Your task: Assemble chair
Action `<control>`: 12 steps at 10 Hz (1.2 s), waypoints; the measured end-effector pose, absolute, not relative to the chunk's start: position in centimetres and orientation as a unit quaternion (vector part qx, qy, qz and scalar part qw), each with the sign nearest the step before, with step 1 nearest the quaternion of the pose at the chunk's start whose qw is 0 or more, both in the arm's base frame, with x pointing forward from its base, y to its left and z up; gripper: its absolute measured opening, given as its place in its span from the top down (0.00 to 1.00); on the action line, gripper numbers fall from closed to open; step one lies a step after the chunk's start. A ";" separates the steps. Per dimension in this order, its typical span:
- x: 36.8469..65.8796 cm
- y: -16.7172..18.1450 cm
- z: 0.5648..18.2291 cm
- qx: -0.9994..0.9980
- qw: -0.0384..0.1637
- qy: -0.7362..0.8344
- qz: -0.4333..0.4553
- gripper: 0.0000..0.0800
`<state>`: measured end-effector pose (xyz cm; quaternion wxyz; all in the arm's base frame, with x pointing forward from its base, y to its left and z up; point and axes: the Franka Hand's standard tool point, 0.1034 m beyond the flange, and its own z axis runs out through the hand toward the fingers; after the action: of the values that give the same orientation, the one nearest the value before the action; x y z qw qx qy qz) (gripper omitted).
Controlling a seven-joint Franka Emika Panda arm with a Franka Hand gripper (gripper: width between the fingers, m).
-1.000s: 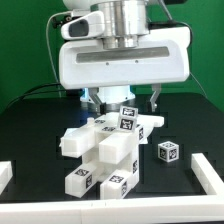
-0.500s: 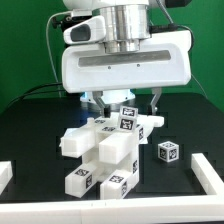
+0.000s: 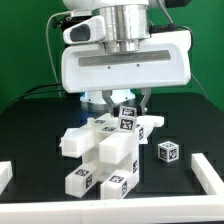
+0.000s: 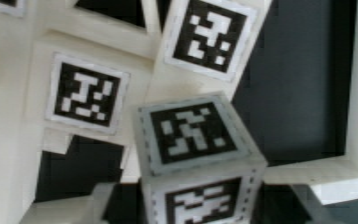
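The chair parts (image 3: 108, 152) are chunky white tagged pieces stacked together at the table's middle. A tagged white block (image 3: 127, 119) stands upright on top of the stack. My gripper (image 3: 124, 106) hangs straight over it, a finger on each side of the block's top. In the wrist view the same block (image 4: 194, 140) fills the middle, and my gripper (image 4: 197, 205) holds it with dark pads tight against both of its sides. Tagged flat chair pieces (image 4: 87, 90) lie behind it. A small loose tagged cube (image 3: 168, 151) sits on the exterior view's right of the stack.
White raised borders stand at the table's front left (image 3: 5, 176) and front right (image 3: 209, 172). The table surface is black (image 3: 40, 130). A green wall is behind, and the big white robot body (image 3: 125, 60) fills the upper middle.
The two fingers have moved inward from a wide spread onto the sides of the upright block. The chair parts and the loose cube have not moved.
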<state>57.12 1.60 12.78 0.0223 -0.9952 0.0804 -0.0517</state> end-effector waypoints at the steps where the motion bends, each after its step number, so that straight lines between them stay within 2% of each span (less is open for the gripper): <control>1: 57.1 1.6 12.8 -0.995 0.022 0.080 -0.052 0.65; 7: 57.1 1.6 12.8 -0.994 0.023 0.096 -0.051 0.65; 9: 57.3 1.6 12.8 -0.974 0.028 0.215 -0.063 0.65; 12: 57.4 1.4 12.8 -0.946 0.036 0.315 -0.070 0.65</control>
<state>57.44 1.41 12.78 0.0358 -0.9460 0.3145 -0.0697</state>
